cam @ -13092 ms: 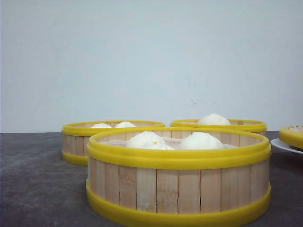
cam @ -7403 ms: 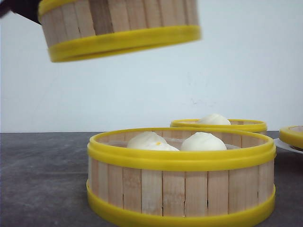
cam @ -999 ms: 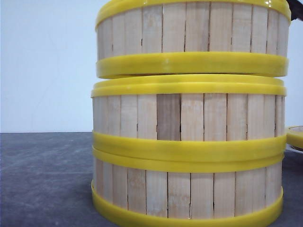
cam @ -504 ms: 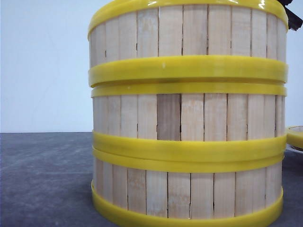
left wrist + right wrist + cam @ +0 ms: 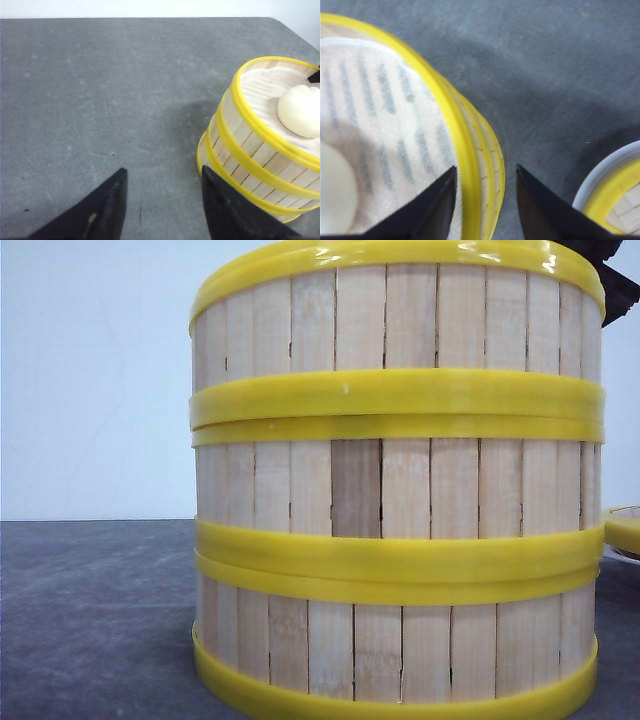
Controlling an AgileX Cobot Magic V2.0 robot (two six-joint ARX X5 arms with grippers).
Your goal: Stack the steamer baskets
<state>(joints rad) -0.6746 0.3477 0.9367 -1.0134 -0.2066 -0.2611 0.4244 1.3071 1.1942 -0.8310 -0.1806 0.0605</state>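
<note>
We see three steamer baskets (image 5: 398, 490) stacked in one column on grey table (image 5: 100, 90), bun (image 5: 300, 110) in top one. Right gripper (image 5: 482, 200) spread wide astride top rim, gripping nothing. Left gripper (image 5: 162, 200) open, empty, beside stack, apart. Fourth basket (image 5: 615, 200) on white plate (image 5: 600, 172) nearby.

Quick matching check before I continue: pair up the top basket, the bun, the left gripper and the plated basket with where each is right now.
1. top steamer basket
2. white bun
3. left gripper
4. basket on white plate

a. open above bare table
b. resting on the two-basket stack
c. right of the stack
d. inside the top basket

Pairs: 1-b, 2-d, 3-a, 4-c
</note>
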